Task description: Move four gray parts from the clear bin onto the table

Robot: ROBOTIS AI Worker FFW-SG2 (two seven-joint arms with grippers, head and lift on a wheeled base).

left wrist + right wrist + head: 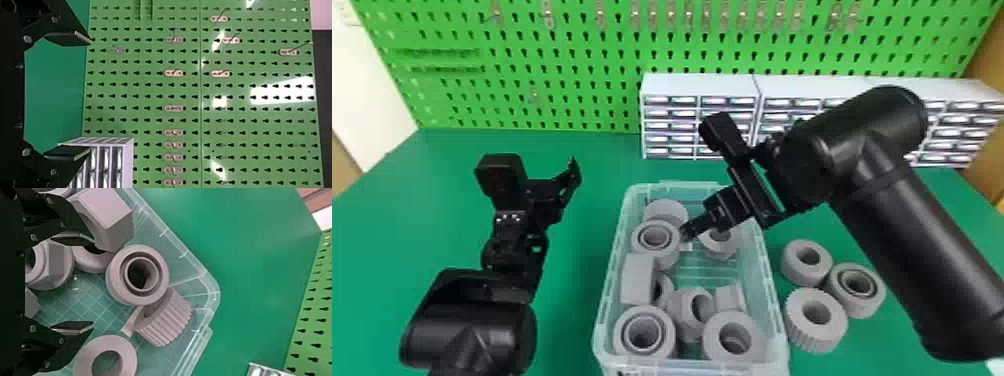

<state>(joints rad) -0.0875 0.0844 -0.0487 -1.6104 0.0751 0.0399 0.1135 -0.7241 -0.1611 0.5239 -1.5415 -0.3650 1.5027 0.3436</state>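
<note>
My right gripper [686, 231] reaches down above the clear bin [778, 320], between a ringed gray part [643, 239] and another gray part [719, 248]. In the right wrist view the right gripper [94, 284] stands open with nothing between its fingers; the ringed part [113, 286] lies beyond the fingertips, beside a ridged part [166, 323]. Several other gray parts [638, 280] lie in the bin. Three gray parts [814, 320] rest on the table right of it. My left gripper [547, 165] is parked left of the bin; in the left wrist view the left gripper [89, 97] is open and holds nothing.
White drawer cabinets [699, 85] stand at the back of the green table [592, 155], below a green pegboard [582, 60]. The right forearm [927, 250] passes above the table, close to the three parts there. The bin walls are below the right gripper's fingers.
</note>
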